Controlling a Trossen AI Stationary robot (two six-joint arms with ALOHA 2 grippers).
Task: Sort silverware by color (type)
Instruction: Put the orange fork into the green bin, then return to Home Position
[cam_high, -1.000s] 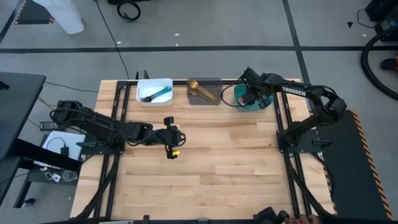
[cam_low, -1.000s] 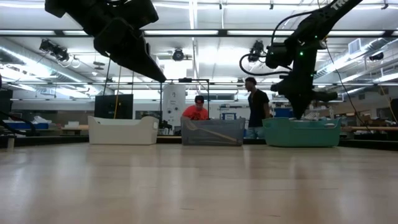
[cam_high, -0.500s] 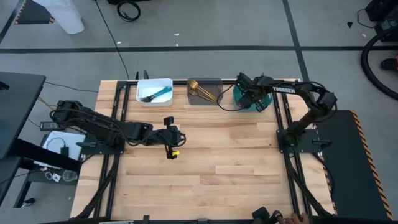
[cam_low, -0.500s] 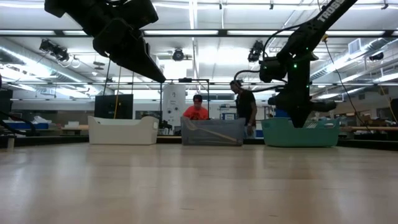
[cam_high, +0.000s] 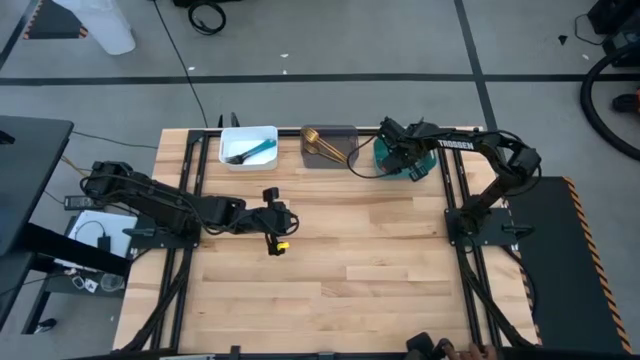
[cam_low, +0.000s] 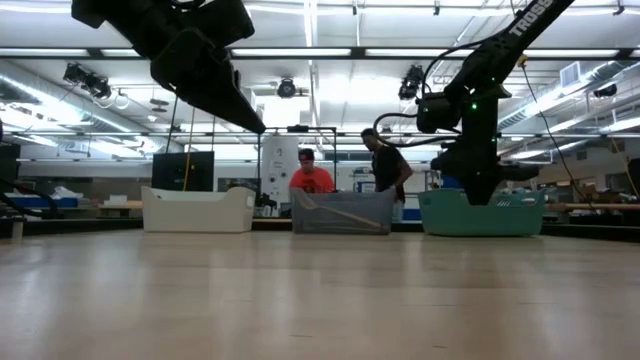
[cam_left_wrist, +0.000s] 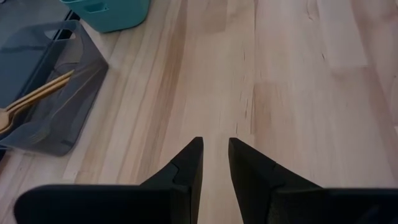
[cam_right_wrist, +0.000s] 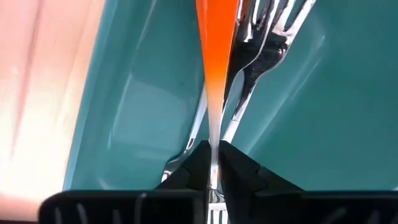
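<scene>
Over teal plastic bin (cam_high: 404, 160): right claw (cam_right_wrist: 214, 163) lowered inside, loosening yet pinching orange-handled silver utensil (cam_right_wrist: 216, 68); release imminent. Left claw (cam_left_wrist: 214, 163) hovering over wooden counter (cam_high: 380, 250), slightly spread, empty.

bright, even overhead light from ceiling strips (cam_low: 310, 52) glares above the table (cam_high: 330, 250); shadows there are faint. the orange handle (cam_right_wrist: 217, 37) close to the lens is blurred.
</scene>
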